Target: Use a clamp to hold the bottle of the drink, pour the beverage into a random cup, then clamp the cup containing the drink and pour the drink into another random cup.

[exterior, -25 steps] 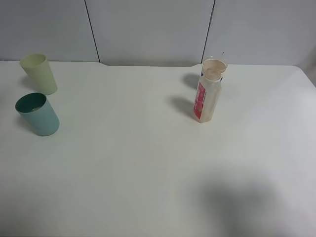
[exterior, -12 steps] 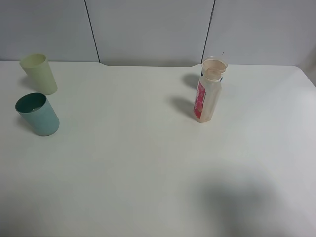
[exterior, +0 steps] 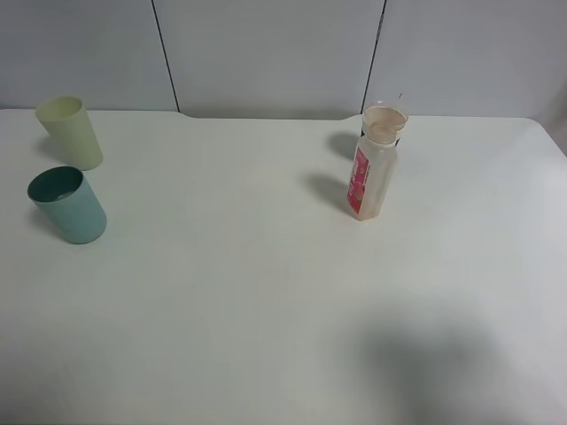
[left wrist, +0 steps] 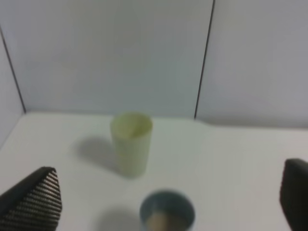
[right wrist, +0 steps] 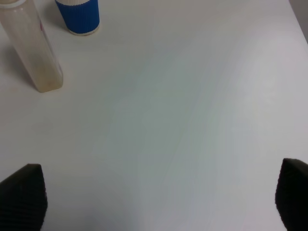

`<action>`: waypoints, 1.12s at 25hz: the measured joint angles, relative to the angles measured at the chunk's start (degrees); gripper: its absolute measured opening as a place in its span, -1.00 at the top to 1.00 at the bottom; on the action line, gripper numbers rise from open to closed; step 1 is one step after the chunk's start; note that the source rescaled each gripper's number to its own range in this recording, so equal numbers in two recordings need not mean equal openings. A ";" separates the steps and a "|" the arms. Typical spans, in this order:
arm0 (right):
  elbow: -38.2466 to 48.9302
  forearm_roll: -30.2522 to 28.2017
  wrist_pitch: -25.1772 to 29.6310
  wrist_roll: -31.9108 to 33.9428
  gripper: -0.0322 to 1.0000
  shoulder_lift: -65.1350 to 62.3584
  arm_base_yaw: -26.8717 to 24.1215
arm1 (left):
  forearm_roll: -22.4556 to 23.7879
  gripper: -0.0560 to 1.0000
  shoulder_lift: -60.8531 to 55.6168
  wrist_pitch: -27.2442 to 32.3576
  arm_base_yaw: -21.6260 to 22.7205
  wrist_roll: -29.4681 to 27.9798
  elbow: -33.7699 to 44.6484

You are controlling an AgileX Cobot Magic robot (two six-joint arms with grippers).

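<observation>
The clear bottle [exterior: 370, 177] with a red-pink label stands upright at the back right of the table. In the right wrist view the bottle [right wrist: 36, 48] looks almost empty, with a faint tan tint low down. The yellow-green cup [exterior: 71, 131] stands at the far left, and the teal cup [exterior: 69, 205] just in front of it. The left wrist view shows the yellow-green cup [left wrist: 131, 143] and pale tan beverage [left wrist: 161, 222] inside the teal cup [left wrist: 167, 215]. My left gripper [left wrist: 163, 195] is open, short of both cups. My right gripper [right wrist: 156, 192] is open over bare table, well away from the bottle. Neither gripper shows in the high view.
A blue cup with a white rim [exterior: 386, 117] stands right behind the bottle, also seen as the blue cup [right wrist: 78, 15] in the right wrist view. The white table [exterior: 266, 292] ends at a grey panelled wall [exterior: 266, 53].
</observation>
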 joint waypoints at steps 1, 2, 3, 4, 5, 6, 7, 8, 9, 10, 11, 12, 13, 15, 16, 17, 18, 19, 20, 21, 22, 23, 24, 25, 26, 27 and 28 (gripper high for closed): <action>0.00 0.00 0.00 0.05 -0.80 0.00 0.00 | 0.06 -0.57 -1.44 3.18 0.00 0.19 0.00; 0.00 0.00 0.00 0.05 -0.80 0.00 0.00 | 0.06 -0.57 -2.27 4.82 0.00 0.20 0.00; 0.00 0.00 0.00 0.05 -0.80 0.00 0.00 | 0.06 -0.57 -4.34 8.93 0.00 0.23 0.00; 0.00 0.00 0.00 0.05 -0.80 0.00 0.00 | 0.06 -0.57 -6.55 13.36 0.00 0.41 0.00; 0.00 0.00 0.00 0.05 -0.80 0.00 0.00 | -0.06 -0.56 -9.26 18.26 0.00 0.41 0.00; 0.00 0.00 0.00 0.05 -0.80 0.00 0.00 | -0.26 -0.56 -10.14 19.89 0.00 0.41 0.00; 0.00 0.00 0.00 0.05 -0.80 0.00 0.00 | -0.26 -0.56 -10.14 19.89 0.00 0.41 0.00; 0.00 0.00 0.00 0.05 -0.80 0.00 0.00 | -0.42 -0.56 -10.76 21.25 0.00 0.41 0.00; 0.00 0.00 0.00 0.05 -0.80 0.00 0.00 | -0.68 -0.56 -11.53 23.49 0.00 0.41 -0.28; 0.00 0.00 0.00 0.05 -0.80 0.00 0.00 | -0.88 -0.56 -12.02 25.42 0.00 0.41 -0.81; 0.00 0.00 0.00 0.05 -0.80 0.00 0.00 | -0.93 -0.56 -12.33 28.06 0.00 0.41 -1.56; 0.00 0.00 0.00 0.05 -0.80 0.00 0.00 | -0.99 -0.56 -12.39 29.98 0.00 0.41 -2.21; 0.00 0.00 0.00 0.05 -0.80 0.00 0.00 | -1.06 -0.56 -12.39 32.41 0.00 0.41 -2.96; 0.00 0.00 0.00 0.05 -0.80 0.00 0.00 | -1.06 -0.56 -12.39 36.21 0.00 0.46 -3.35; 0.00 0.00 0.00 0.05 -0.80 0.00 0.00 | -1.06 -0.56 -12.39 38.01 0.00 0.46 -3.41; 0.00 0.00 0.00 0.05 -0.80 0.00 0.00 | -0.84 -0.56 -12.45 40.39 0.00 0.46 -3.41; 0.00 0.00 0.00 0.05 -0.80 0.00 0.00 | -0.46 -0.56 -12.60 41.23 0.00 0.46 -3.41; 0.00 0.00 0.00 0.05 -0.80 0.00 0.00 | -0.08 -0.56 -13.04 41.77 0.00 0.46 -3.41; 0.00 0.00 0.00 0.05 -0.80 0.00 0.00 | 0.48 -0.56 -13.81 42.10 0.00 0.46 -3.24; 0.00 0.00 0.00 0.05 -0.80 0.00 0.00 | 0.75 -0.56 -14.75 42.17 0.00 0.40 -2.75; 0.00 0.00 0.00 0.05 -0.80 0.00 0.00 | 0.84 -0.56 -15.84 42.25 0.00 0.33 -1.97; 0.00 0.00 0.00 0.05 -0.80 0.00 0.00 | 0.84 -0.56 -16.79 42.25 0.00 0.06 -1.33; 0.00 0.00 0.00 0.05 -0.80 0.00 0.00 | 0.84 -0.56 -17.55 42.20 0.09 -0.10 -0.52; 0.00 0.00 0.00 0.05 -0.80 0.00 0.00 | 0.84 -0.55 -18.61 41.91 0.33 -0.25 0.31; 0.00 0.00 0.00 0.05 -0.80 0.00 0.00 | 0.78 -0.55 -19.39 41.48 0.87 -0.30 0.81; 0.00 0.00 0.00 0.05 -0.80 0.00 0.00 | 0.78 -0.55 -19.83 41.05 1.63 -0.39 1.17; 0.00 0.00 0.00 0.05 -0.80 0.00 0.00 | 0.78 -0.55 -19.83 41.05 1.63 -0.39 1.17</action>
